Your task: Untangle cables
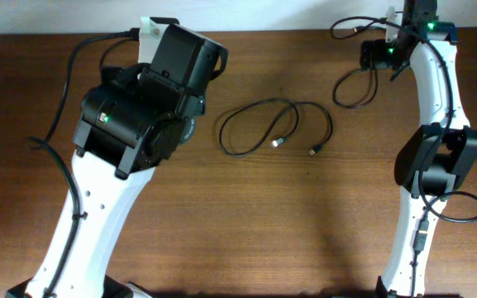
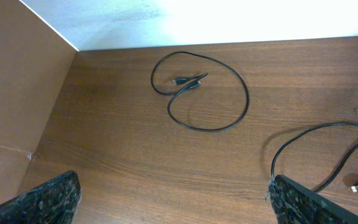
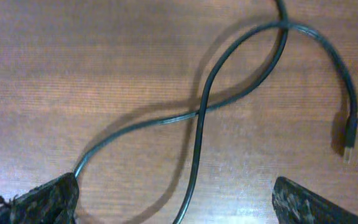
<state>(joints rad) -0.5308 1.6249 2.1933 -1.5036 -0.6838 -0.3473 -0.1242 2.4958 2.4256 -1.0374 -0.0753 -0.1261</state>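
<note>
One thin black cable (image 1: 276, 124) lies in a loose loop at mid-table, both metal-tipped plugs outside the loop, to its right. A second cable (image 1: 354, 85) lies at the back right under my right gripper (image 1: 373, 55). In the right wrist view this cable (image 3: 229, 68) crosses itself, its plug (image 3: 351, 140) at the right. One strand runs between the open fingers of the right gripper (image 3: 179, 208), another to the left fingertip. My left gripper (image 2: 179, 205) is open and empty above bare wood. Ahead of it lies a looped cable (image 2: 210, 93), and another cable (image 2: 316, 140) lies at its right.
A white wall runs along the table's back edge (image 2: 229, 18). A brown cardboard panel (image 2: 17, 93) stands at the left. The left arm's black wrist housing (image 1: 180, 62) hides its fingers and the table under it in the overhead view. Thick robot cables (image 1: 65, 91) hang by both arms.
</note>
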